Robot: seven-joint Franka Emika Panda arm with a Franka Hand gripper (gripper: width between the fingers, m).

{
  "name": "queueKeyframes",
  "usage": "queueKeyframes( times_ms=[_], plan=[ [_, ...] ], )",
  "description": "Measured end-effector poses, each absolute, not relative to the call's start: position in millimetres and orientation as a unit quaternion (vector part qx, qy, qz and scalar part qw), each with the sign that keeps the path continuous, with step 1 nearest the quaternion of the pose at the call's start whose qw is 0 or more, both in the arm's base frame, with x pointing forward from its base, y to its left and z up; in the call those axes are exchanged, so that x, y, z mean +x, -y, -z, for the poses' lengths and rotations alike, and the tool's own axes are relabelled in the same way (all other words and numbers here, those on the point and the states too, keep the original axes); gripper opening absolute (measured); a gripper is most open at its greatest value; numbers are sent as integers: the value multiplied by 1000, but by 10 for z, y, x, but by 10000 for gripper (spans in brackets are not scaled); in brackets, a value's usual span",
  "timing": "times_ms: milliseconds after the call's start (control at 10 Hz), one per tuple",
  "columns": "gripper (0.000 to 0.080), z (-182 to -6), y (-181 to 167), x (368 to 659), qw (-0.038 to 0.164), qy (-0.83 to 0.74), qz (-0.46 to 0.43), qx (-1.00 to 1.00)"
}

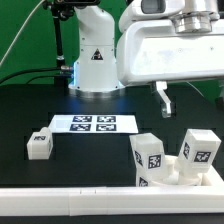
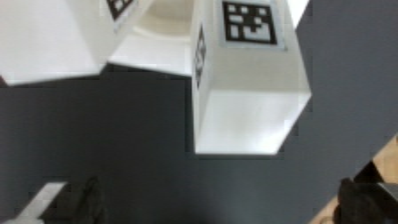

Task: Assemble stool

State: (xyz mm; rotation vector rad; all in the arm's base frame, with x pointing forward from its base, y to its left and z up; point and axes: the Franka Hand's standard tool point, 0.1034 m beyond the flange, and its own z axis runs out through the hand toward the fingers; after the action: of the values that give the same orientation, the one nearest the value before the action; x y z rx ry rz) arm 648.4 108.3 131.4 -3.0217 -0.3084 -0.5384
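The stool's white seat disc (image 1: 186, 174) lies at the front on the exterior view's right. Two blocky tagged legs stand on it, one (image 1: 148, 154) nearer the middle and one (image 1: 200, 147) further right. A third loose leg (image 1: 39, 146) lies on the table at the exterior view's left. My gripper (image 1: 164, 100) hangs above and behind the seat, open and empty. In the wrist view, the gripper (image 2: 217, 203) has its dark fingertips (image 2: 61, 202) wide apart. A tagged leg (image 2: 249, 85) stands beyond them and a second white part (image 2: 54, 40) lies beside it.
The marker board (image 1: 93, 123) lies flat mid-table in front of the robot base (image 1: 95, 60). A long white border rail (image 1: 90, 201) runs along the table's front edge. A green backdrop stands behind.
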Motion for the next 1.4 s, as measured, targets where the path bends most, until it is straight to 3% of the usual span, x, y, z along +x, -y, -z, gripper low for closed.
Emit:
queueKeyframes(
  times_ms=[200, 400, 500, 800, 1400],
  plan=[
    [649, -1245, -1220, 6369, 0, 111, 74, -991],
    [649, -1253, -1204, 6324, -7, 107, -4, -994],
    [649, -1269, -1218, 6333, -6, 76, -3, -997],
    [649, -1113, -1257, 6392, 21, 19, -2, -1000],
    [649, -848, -1287, 6385, 18, 17, 3, -1000]
  ],
)
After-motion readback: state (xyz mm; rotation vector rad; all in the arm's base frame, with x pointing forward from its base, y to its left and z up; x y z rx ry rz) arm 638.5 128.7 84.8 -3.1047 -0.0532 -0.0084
